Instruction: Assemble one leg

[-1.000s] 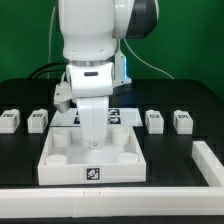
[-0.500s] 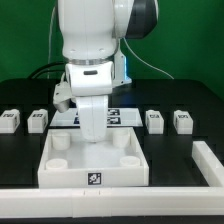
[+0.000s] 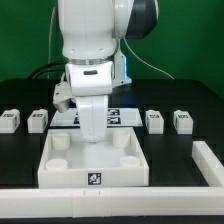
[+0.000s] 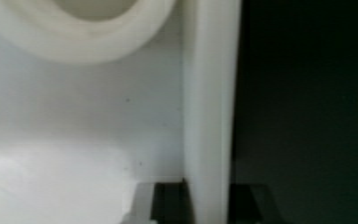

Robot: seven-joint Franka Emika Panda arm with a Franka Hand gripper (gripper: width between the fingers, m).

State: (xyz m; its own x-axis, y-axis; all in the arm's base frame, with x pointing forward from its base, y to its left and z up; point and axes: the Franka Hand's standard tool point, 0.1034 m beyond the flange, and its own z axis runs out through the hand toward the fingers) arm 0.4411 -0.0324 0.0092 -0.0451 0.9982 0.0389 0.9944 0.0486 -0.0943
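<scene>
The large white tray [image 3: 60,176] lies at the front middle of the black table. My gripper [image 3: 92,140] reaches straight down onto its back rim. In the wrist view the rim [image 4: 211,100] runs between my two dark fingertips [image 4: 163,205], which press it from both sides, so my gripper [image 4: 208,205] is shut on the tray. A round corner socket [image 4: 96,25] shows beside the rim. Four small white legs with tags stand in a row behind the tray: two at the exterior view's left [image 3: 10,120] [image 3: 38,120] and two at its right [image 3: 154,121] [image 3: 182,121].
The marker board [image 3: 118,117] lies flat behind my gripper. A white raised rail [image 3: 208,160] runs along the exterior view's right side of the table and across the front [image 3: 120,203]. Cables hang behind the arm.
The tray slid a little toward the front of the table between one second and half a second ago. Since then my gripper has closed on its rim; nothing else has moved.
</scene>
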